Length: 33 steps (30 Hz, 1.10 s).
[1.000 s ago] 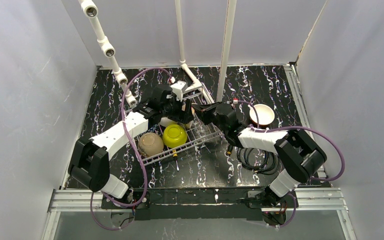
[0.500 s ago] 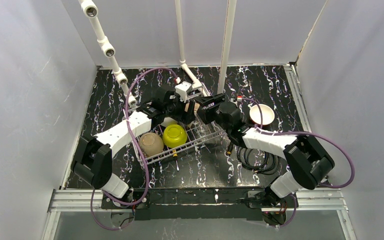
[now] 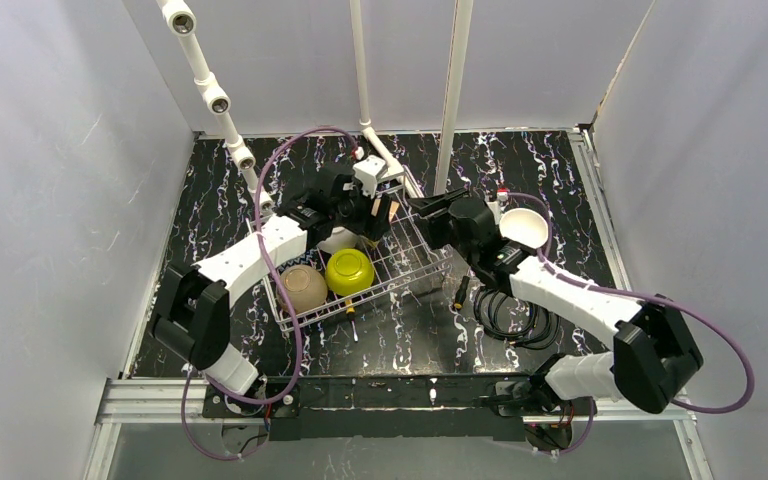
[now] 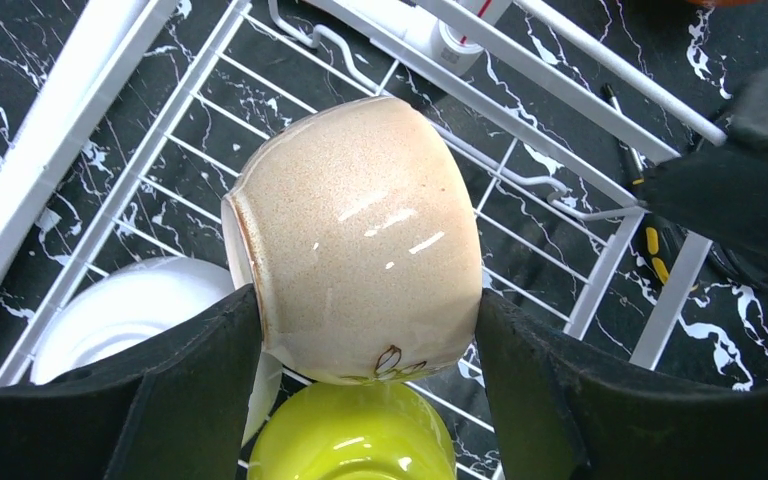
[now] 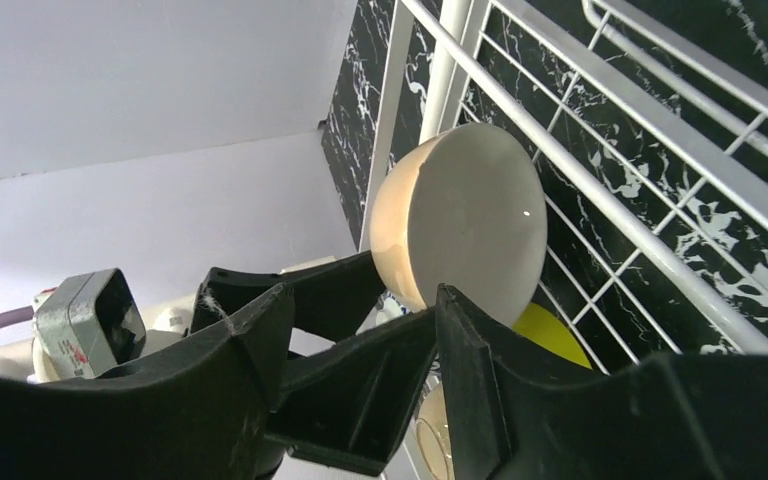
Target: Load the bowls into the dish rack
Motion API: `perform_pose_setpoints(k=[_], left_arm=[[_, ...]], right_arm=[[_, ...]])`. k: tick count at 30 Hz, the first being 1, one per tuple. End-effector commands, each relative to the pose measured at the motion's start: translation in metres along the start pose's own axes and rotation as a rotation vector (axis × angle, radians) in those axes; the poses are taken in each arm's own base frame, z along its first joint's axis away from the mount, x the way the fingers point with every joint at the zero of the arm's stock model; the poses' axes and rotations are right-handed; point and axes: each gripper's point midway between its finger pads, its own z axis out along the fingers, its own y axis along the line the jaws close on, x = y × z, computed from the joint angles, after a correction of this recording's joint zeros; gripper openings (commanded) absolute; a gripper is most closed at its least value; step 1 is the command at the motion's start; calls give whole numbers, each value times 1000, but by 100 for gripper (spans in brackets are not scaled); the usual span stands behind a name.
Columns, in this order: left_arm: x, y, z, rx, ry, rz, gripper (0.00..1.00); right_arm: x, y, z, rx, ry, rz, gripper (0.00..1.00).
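Note:
My left gripper [image 4: 365, 300] is shut on a tan bowl [image 4: 360, 230] that lies on its side, one finger on the rim and one on the base, above the white wire dish rack [image 4: 600, 290]. In the top view the left gripper [image 3: 380, 212] is over the rack's far end [image 3: 415, 262]. My right gripper [image 3: 422, 208] stands open and empty just right of it; its wrist view shows the held tan bowl [image 5: 460, 225] beyond its fingertips [image 5: 450, 310]. Inside the rack sit a yellow-green bowl [image 3: 350, 270], another tan bowl [image 3: 302, 288] and a white bowl [image 4: 125, 310].
A bowl with a white inside [image 3: 525, 228] stands on the black marbled table right of the rack. A coil of black cable [image 3: 515, 318] lies near the right arm. White pipes [image 3: 385, 158] rise behind the rack, close to the left wrist.
The right gripper has opened, let go of the tan bowl and drawn back to the right. The left gripper keeps hold of the bowl and has shifted slightly farther back.

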Motion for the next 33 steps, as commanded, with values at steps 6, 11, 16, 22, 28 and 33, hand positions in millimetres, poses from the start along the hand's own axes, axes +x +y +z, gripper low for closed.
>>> perform_pose_setpoints(k=[6,11,16,22,28,33], left_arm=[[-58,8,-3,-57,-114,107,22],[-64,15,7,-137,-87,205,22],[-64,23,20,-258,-42,305,22],[-60,39,33,-400,14,346,22],[-49,37,48,-449,69,419,27],[-20,29,60,-411,151,411,38]], right_arm=[[-64,28,-52,12,-248,-273,57],[-103,20,-91,70,-399,-413,57],[-122,0,-116,144,-456,-470,59],[-128,-47,-123,275,-430,-528,62],[-133,-73,-125,335,-418,-524,63],[-136,-84,-123,376,-396,-522,63]])
